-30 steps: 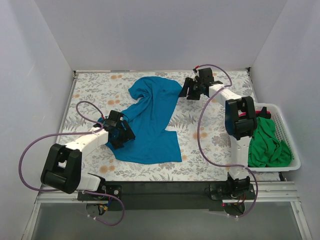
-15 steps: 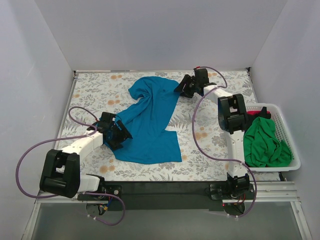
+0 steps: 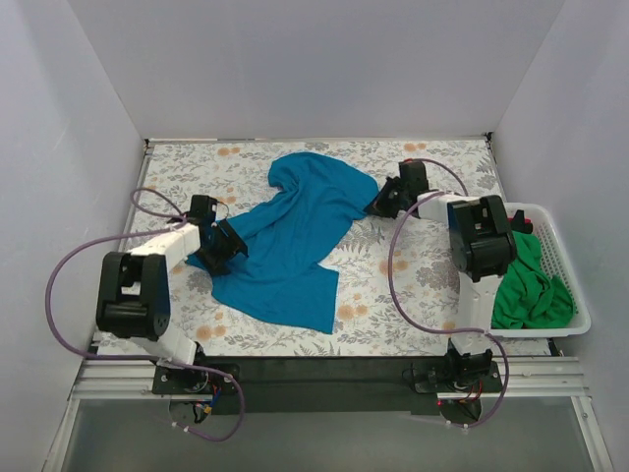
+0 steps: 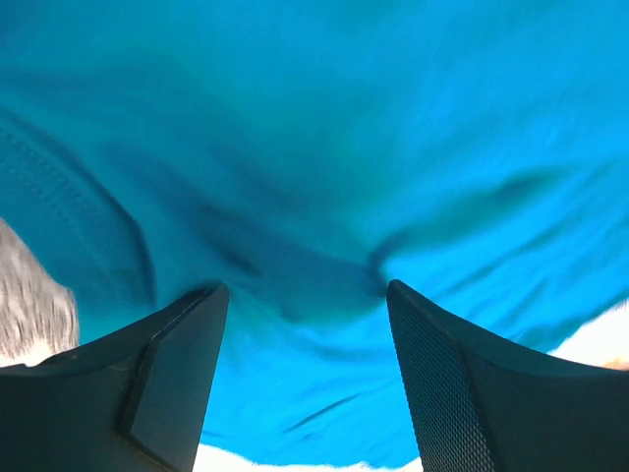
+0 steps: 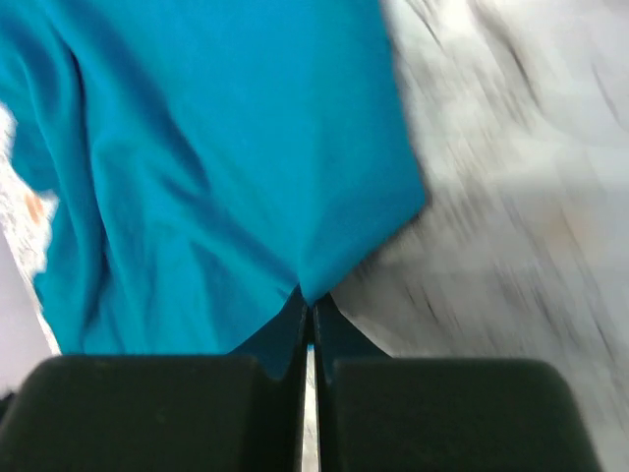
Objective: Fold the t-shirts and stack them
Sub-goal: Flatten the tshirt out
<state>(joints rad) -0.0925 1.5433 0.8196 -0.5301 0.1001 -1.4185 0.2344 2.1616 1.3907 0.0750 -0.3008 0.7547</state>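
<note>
Top external view: a bright green t-shirt (image 3: 526, 285) lies heaped in a white slatted plastic basket (image 3: 562, 258) at the right edge of the floral-patterned counter (image 3: 423, 295). A teal-blue cotton t-shirt (image 3: 295, 236) lies crumpled mid-counter, its long axis running from the near edge toward the far edge and slanting right. The left gripper (image 3: 222, 246), jaws apart, sits at its left edge. The right gripper (image 3: 381, 202) is clamped on its far-right edge.

A white slatted basket (image 3: 551, 230) sits at the right of the floral table (image 3: 413, 287).

A rumpled teal-blue t-shirt (image 3: 295, 231) lies on the floral table (image 3: 413, 285), between the left gripper (image 3: 220, 245) and right gripper (image 3: 377, 204). A green t-shirt (image 3: 526, 285) sits in the white basket (image 3: 563, 258).
</note>
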